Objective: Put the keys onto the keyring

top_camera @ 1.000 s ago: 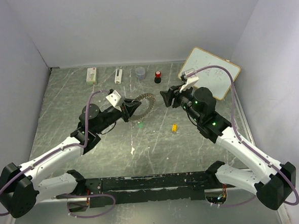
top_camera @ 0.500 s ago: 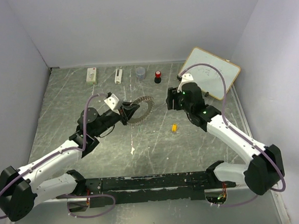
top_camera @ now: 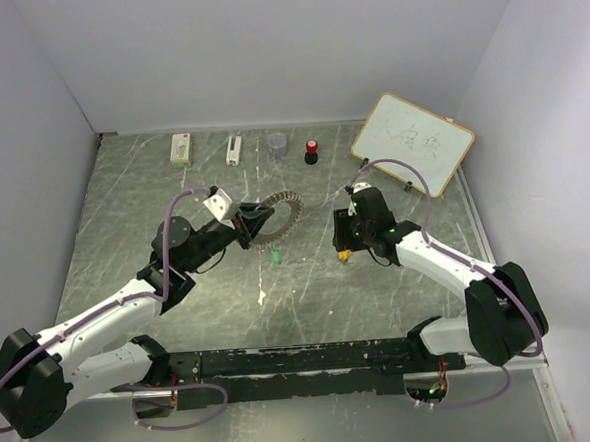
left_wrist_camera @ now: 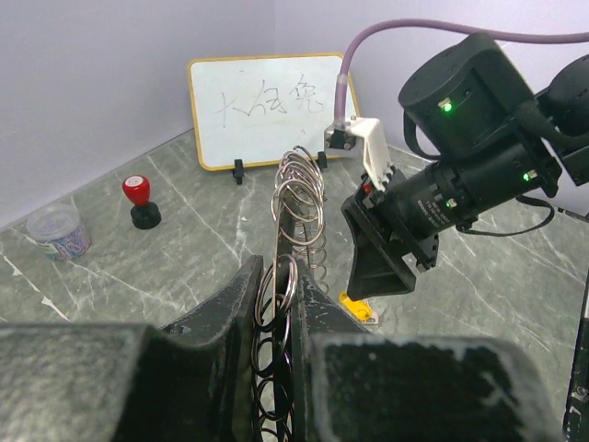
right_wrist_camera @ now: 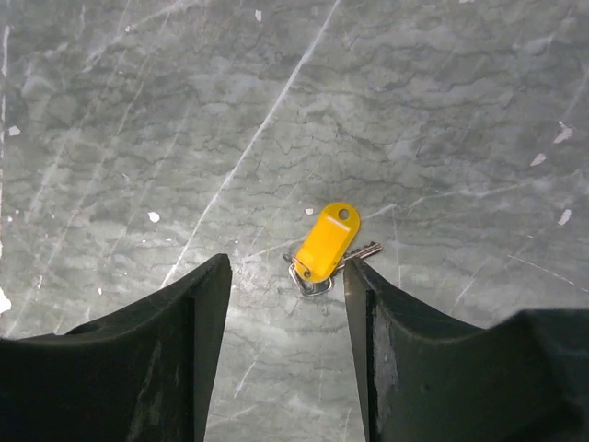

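left gripper (left_wrist_camera: 281, 296): jaws clenched on keyring (left_wrist_camera: 300, 195), presenting it for threading | right gripper (right_wrist_camera: 287, 269): jaws released, straddling yellow key (right_wrist_camera: 328, 241), likely pre-grasp

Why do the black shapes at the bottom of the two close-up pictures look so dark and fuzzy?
Left wrist view: the left hand sits right at the lens, dark and blurred, while the ring and whiteboard behind are crisp. Right wrist view: the right hand is dark too, yet the yellow key is sharp. Top view: even, soft light, only faint shadows.
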You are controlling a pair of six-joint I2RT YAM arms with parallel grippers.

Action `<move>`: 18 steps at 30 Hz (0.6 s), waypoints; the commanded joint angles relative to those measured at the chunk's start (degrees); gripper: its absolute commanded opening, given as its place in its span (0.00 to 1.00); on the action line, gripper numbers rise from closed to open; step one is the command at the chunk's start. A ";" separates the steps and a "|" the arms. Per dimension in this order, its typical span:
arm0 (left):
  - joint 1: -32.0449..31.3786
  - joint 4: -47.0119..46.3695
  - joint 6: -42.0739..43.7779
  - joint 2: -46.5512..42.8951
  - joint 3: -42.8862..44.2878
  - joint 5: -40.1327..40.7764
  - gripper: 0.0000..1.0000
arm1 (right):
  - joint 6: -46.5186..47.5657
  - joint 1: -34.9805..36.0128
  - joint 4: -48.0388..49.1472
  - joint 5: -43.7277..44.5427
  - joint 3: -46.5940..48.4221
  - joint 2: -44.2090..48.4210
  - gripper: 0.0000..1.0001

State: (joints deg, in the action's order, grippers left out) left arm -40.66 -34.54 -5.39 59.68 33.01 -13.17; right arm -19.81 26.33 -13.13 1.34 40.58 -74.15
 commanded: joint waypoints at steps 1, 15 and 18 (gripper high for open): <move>0.49 -4.23 0.02 -1.76 -0.22 0.09 0.07 | 1.05 -0.21 2.33 -3.18 -1.39 -2.24 0.50; 1.27 -4.75 -0.41 -1.09 -0.41 -0.54 0.07 | 2.30 -0.20 5.08 -5.49 -3.71 -5.77 0.42; 1.33 -4.67 -0.36 -0.97 -0.41 -0.57 0.07 | 2.54 -0.22 5.55 -5.18 -3.49 -7.02 0.41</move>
State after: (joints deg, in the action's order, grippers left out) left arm -39.83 -34.96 -5.41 59.13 32.82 -13.21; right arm -18.24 26.33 -9.32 -3.68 37.80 -79.48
